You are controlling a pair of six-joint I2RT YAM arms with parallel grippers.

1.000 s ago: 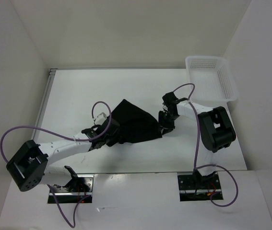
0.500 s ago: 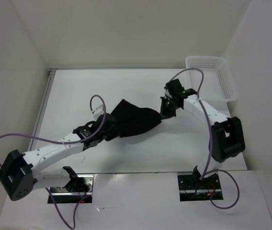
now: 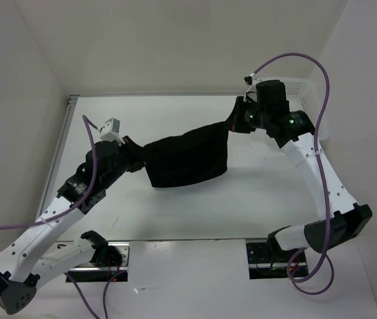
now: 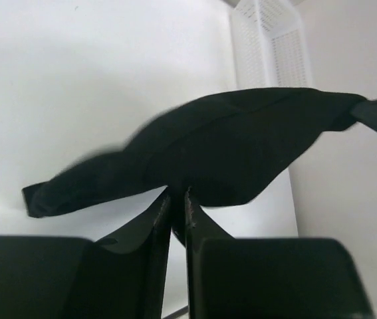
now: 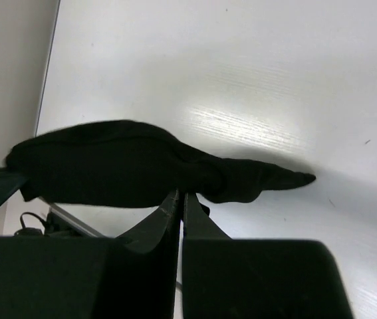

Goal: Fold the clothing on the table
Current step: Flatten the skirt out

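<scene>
The black clothing [image 3: 188, 158] hangs stretched in the air between both arms, above the white table [image 3: 175, 113]. My left gripper [image 3: 141, 151] is shut on its left end, and in the left wrist view the cloth [image 4: 228, 146] is pinched between the fingertips [image 4: 163, 199]. At the garment's upper right corner my right gripper [image 3: 233, 123] is shut on the fabric; the right wrist view shows the cloth [image 5: 128, 169] draped across the fingertips [image 5: 173, 198], with a loose pointed end trailing right. The lower edge sags toward the table.
A white perforated basket [image 3: 314, 116] stands at the table's far right corner, behind the right wrist. The table's metal rim [image 3: 62, 143] runs down the left side. White walls enclose the table on three sides.
Both arms have risen and moved apart, lifting the clothing off the table and pulling it out wide. The right gripper closed on the fabric's right corner during this second.
</scene>
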